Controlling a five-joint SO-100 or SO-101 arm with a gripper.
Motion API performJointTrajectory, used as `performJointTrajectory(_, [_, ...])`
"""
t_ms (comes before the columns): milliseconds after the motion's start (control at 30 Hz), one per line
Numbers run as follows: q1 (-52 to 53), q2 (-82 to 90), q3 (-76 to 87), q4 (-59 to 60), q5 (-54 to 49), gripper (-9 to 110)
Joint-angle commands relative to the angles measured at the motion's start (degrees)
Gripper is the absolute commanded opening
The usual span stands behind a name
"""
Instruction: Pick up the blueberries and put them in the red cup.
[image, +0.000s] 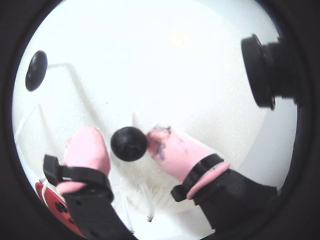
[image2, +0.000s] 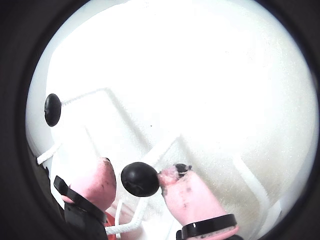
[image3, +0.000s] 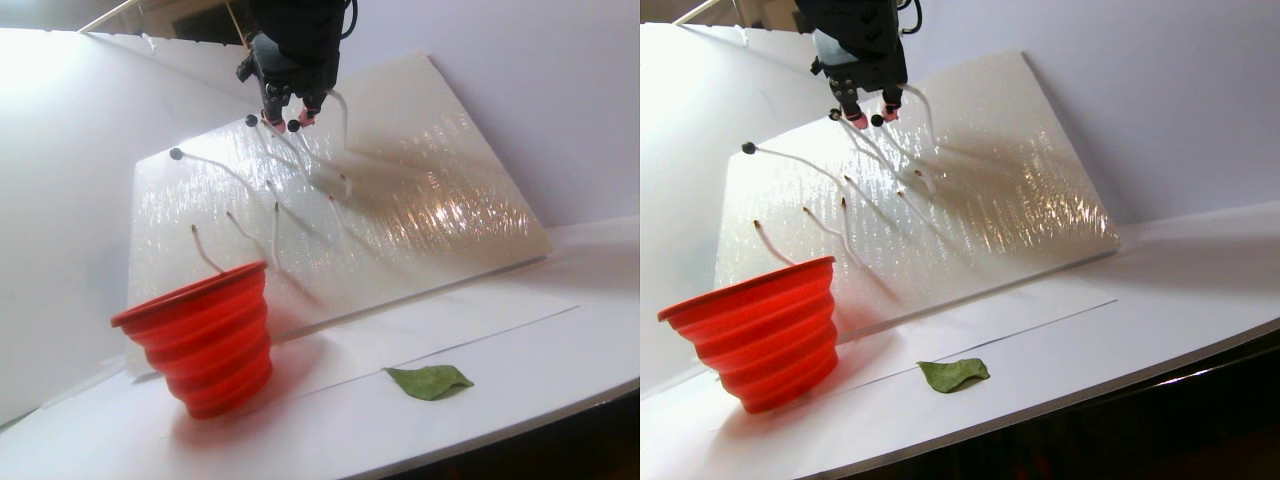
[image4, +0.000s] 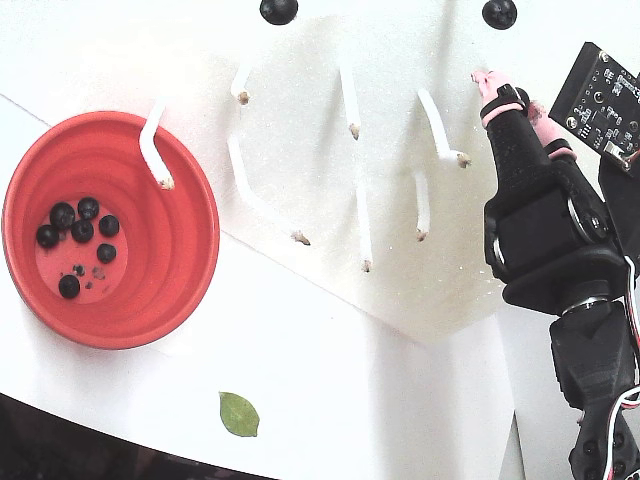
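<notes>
The jaws (image: 129, 145) stand a little apart with one blueberry (image: 128, 144) between the pink fingertips (image: 167, 147); it touches the stained one, while contact with the other cannot be told. A second berry (image: 36, 70) sits on a white stem tip on the tilted white board (image4: 330, 180). The red cup (image4: 150, 300), near the counter's front edge beside a green leaf (image4: 239, 414), holds several blueberries (image4: 78, 228).

No readable text, labels, brands, numbers or signs in any view.
</notes>
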Motion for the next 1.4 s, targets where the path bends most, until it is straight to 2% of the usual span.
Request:
performJointTrajectory(0, [-1.0,2.0,-5.3,-1.8,0.4,18])
performJointTrajectory(1367, [-2.1,8.4,0.2,1.1,1.8,11])
